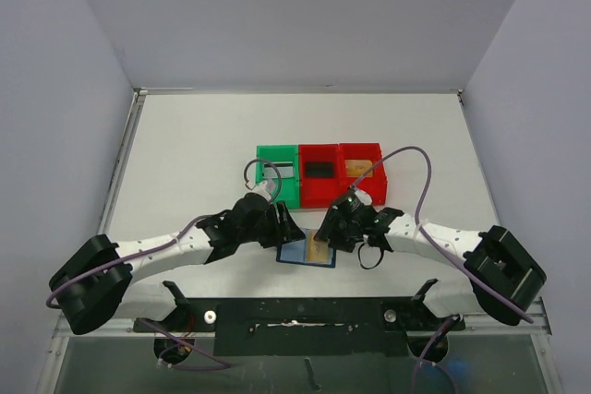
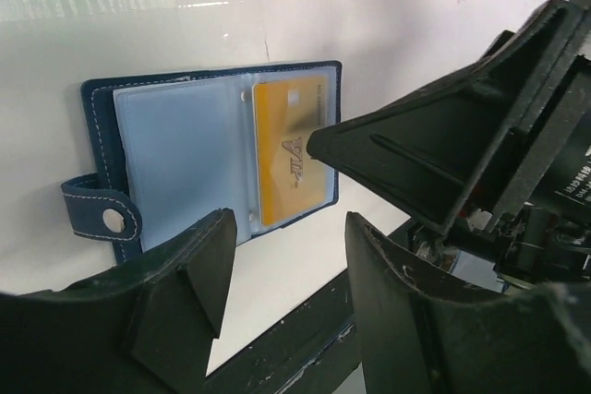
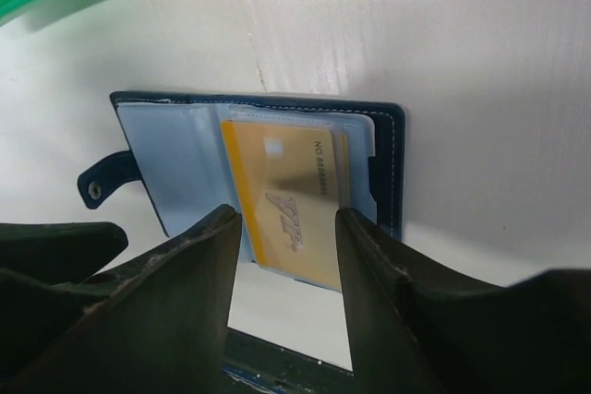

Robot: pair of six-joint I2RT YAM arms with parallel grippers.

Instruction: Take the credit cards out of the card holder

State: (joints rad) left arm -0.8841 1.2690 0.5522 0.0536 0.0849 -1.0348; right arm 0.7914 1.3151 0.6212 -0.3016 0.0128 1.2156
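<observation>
Card holder lay open and flat on the white worktop, near edge, at 6 o'clock from the row of bins. Dark blue bifold, leather-look with pale stitching, and a snap tab sticking out at its 9 o'clock side in the left wrist view. Inside were clear, glossy, blue-grey plastic sleeves. The left sleeve looked bare. The right one held a gold card, thin, rectangular and shiny, with "VIP" lettering and a number line. In the right wrist view its near end poked past the sleeve.

The left gripper sat at the holder's 10 o'clock in the top view. Its jaws stood apart with nothing between them. Contact with the holder's edge was unclear.

The right gripper was at the holder's 1 o'clock, jaws partly apart and straddling the gold card's near end. One black fingertip touched the card face in the left wrist view. I could not tell whether the card was actually clamped.

The fingers were matte black plastic, wedge-shaped.

The bins were hard, glossy, boxy plastic, set touching in a row: a green bin with a greyish card, a middle red bin with a dark card, and a right red bin with a tan card.
</observation>
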